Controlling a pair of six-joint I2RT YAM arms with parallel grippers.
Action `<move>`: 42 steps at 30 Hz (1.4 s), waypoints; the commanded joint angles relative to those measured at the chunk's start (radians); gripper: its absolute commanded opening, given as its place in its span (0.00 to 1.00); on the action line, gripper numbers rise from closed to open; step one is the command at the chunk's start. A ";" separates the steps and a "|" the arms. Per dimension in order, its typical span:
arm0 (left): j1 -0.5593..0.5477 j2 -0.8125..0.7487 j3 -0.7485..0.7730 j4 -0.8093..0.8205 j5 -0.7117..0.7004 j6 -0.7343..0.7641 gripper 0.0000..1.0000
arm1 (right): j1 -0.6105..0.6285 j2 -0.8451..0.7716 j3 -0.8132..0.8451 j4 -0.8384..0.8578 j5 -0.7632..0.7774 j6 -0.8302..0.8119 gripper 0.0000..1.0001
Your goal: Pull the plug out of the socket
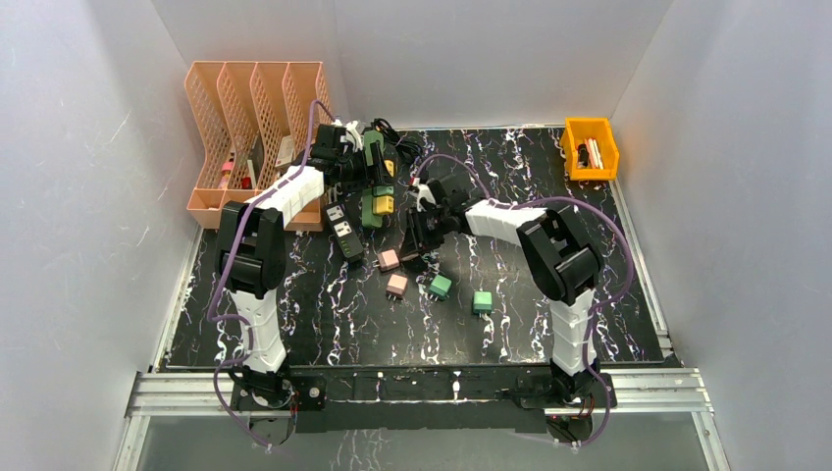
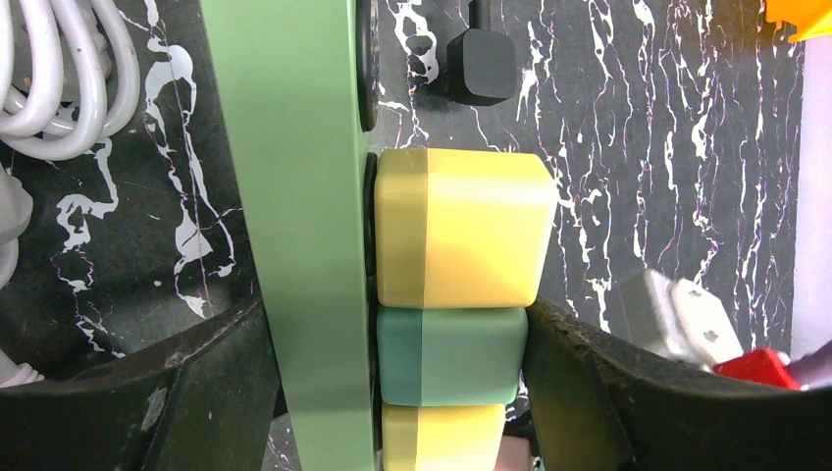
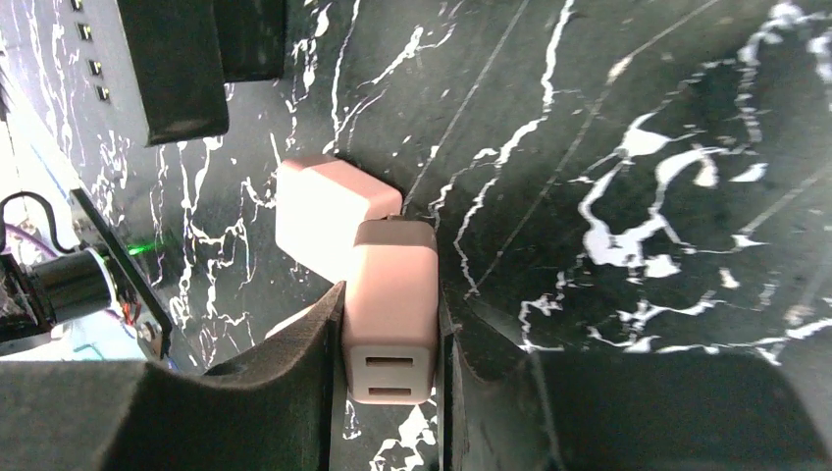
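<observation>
Nearest the bases, two loose teal plugs (image 1: 482, 302) and a loose pink plug (image 1: 396, 286) are seen lying on the marbled table (image 1: 589, 324); just beyond them the right arm is bent in toward the centre with its wrist pitched down, and the right gripper (image 3: 390, 294) is clamped tight on a held pink plug (image 3: 392, 334), with a second pink plug (image 3: 324, 206) apparently touching its far end; a black power strip (image 1: 343, 231) lies to the left; farther back, the left arm is stretched out to the green power strip (image 2: 294, 196), where a yellow plug (image 2: 461, 231) and a seated teal plug (image 2: 451, 355) are plugged in side by side; the left gripper (image 2: 397, 329) is spread wide, one finger set against the strip's side and the other against the seated teal plug's end; at the far edge, an orange file rack (image 1: 257, 98) holds a few items too small to name, and a yellow bin (image 1: 574, 132) holds dark and white pieces
</observation>
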 commanded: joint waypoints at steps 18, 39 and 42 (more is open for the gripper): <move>-0.001 -0.102 -0.010 0.039 0.035 0.003 0.45 | 0.013 -0.129 0.026 -0.002 0.107 -0.072 0.83; -0.001 -0.164 -0.119 0.220 0.119 -0.183 0.45 | -0.074 -0.166 0.097 0.263 0.035 0.076 0.93; 0.000 -0.177 -0.123 0.221 0.112 -0.186 0.45 | -0.074 -0.127 0.127 0.265 0.024 0.099 0.91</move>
